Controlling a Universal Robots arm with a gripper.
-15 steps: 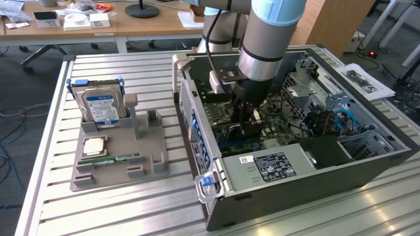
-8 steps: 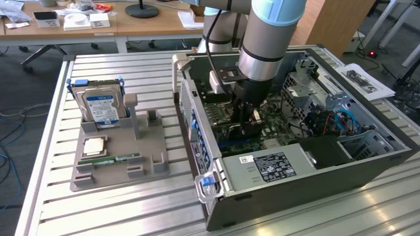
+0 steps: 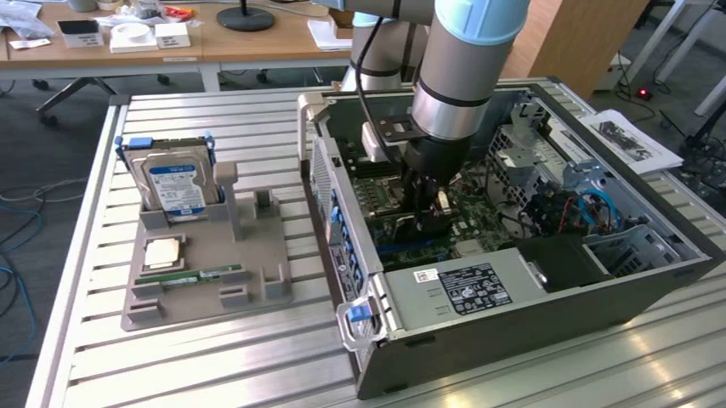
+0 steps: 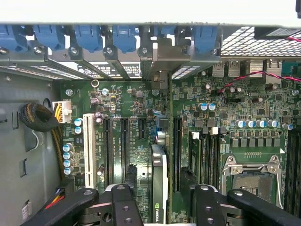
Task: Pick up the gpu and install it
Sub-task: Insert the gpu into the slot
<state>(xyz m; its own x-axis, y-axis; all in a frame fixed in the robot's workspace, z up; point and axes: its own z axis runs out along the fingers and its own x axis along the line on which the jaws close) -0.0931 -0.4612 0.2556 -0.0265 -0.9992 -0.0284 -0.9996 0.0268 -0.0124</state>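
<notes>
The gpu (image 4: 158,165) stands on edge on the green motherboard (image 4: 127,101) inside the open computer case (image 3: 340,212). Its black cooler edge carries a small green logo. Its silver end bracket (image 4: 160,59) reaches the case's rear slot row under the blue clips. My gripper (image 4: 157,181) straddles the card. One black finger (image 4: 129,181) is on one side and the other finger (image 4: 189,181) on the opposite side, each with a narrow gap to the card, so the gripper is open. In the exterior view the gripper (image 3: 426,223) is low inside the case, over the motherboard.
A grey parts holder (image 3: 255,255) sits on the slatted table at the exterior view's left, with a blue-labelled hard drive (image 3: 176,183), a processor chip (image 3: 162,252) and a memory stick (image 3: 187,276). An empty processor socket (image 4: 251,181), memory slots and a cable bundle (image 4: 37,117) flank the card.
</notes>
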